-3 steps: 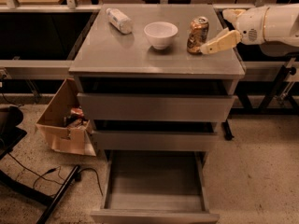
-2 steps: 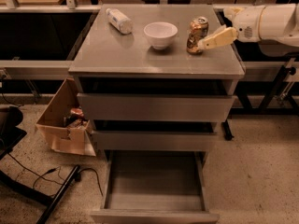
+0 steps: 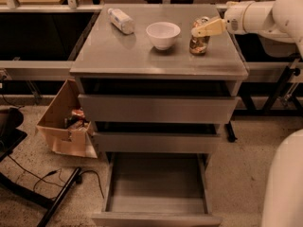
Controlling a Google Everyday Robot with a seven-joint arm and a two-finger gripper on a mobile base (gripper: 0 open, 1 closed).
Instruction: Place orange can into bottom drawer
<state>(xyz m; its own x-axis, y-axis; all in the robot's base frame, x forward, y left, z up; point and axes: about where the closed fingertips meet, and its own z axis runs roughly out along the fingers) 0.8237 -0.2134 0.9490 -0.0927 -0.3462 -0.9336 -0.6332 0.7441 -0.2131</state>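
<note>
The orange can [image 3: 199,40] stands upright on the grey cabinet top [image 3: 118,56], at its right. My gripper [image 3: 204,29] reaches in from the right on a white arm [image 3: 265,15] and sits at the can's upper part, in front of its top. The can rests on the cabinet top. The bottom drawer [image 3: 156,186] is pulled wide open below, and its flat grey floor is bare.
A white bowl [image 3: 163,34] sits left of the can and a clear plastic bottle [image 3: 121,21] lies at the back left. The two upper drawers [image 3: 156,109] are slightly open. A cardboard box [image 3: 66,126] stands left of the cabinet. Black legs and cables [image 3: 52,197] cross the floor.
My gripper has stayed at about the same height and shifted toward the back and slightly left. The can has not moved.
</note>
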